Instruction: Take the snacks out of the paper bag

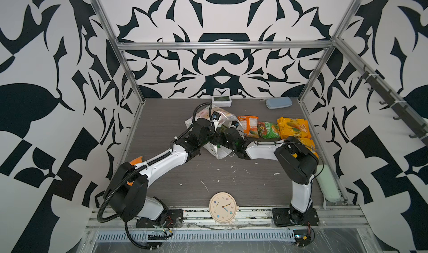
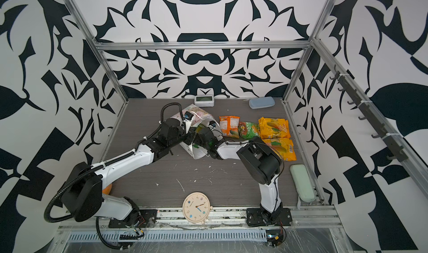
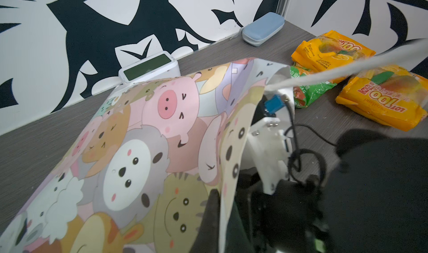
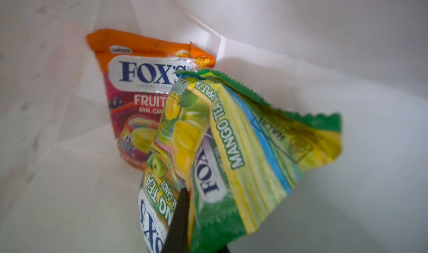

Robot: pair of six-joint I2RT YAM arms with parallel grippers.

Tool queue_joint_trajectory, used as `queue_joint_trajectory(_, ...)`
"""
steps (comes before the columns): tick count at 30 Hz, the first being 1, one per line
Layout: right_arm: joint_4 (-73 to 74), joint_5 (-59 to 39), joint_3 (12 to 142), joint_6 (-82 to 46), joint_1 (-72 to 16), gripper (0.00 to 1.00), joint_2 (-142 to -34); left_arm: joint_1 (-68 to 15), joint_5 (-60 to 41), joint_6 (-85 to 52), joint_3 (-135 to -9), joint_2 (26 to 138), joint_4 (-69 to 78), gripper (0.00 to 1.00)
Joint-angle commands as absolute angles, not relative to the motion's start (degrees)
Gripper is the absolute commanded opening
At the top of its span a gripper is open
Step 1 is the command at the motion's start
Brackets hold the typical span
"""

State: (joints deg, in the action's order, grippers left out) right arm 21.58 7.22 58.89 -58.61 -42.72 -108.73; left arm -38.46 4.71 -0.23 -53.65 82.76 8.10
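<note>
With the right tool clamped on the green FOX'S packet inside the paper bag, extraction should run back through the mouth, which the closed left tool pinches at the rim.

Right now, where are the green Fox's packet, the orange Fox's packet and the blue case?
green Fox's packet (image 4: 231, 147), right wrist view, on its middle.
orange Fox's packet (image 4: 143, 75), right wrist view, on its white logo.
blue case (image 3: 264, 28), left wrist view, on its lid.
</note>
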Motion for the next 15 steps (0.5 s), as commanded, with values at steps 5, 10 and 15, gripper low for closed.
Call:
queue_joint_trajectory(5, 18.4, 5.4, 56.2, -56.9, -40.8, 0.00, -98.7, -37.6, 5.4, -0.8, -53.6, 84.3, 9.0, 0.00)
queue_joint_trajectory(10, 16.3, 5.9, 55.1, -55.3, -40.5, 0.00, -95.0, -37.6, 5.3, -1.0, -54.4, 85.6, 8.7, 0.00)
queue_joint_trajectory(15, 16.2, 3.2, 56.8, -50.5, -39.2, 0.00, -93.5, -37.6, 4.4, -1.4, -55.2, 87.0, 8.7, 0.00)
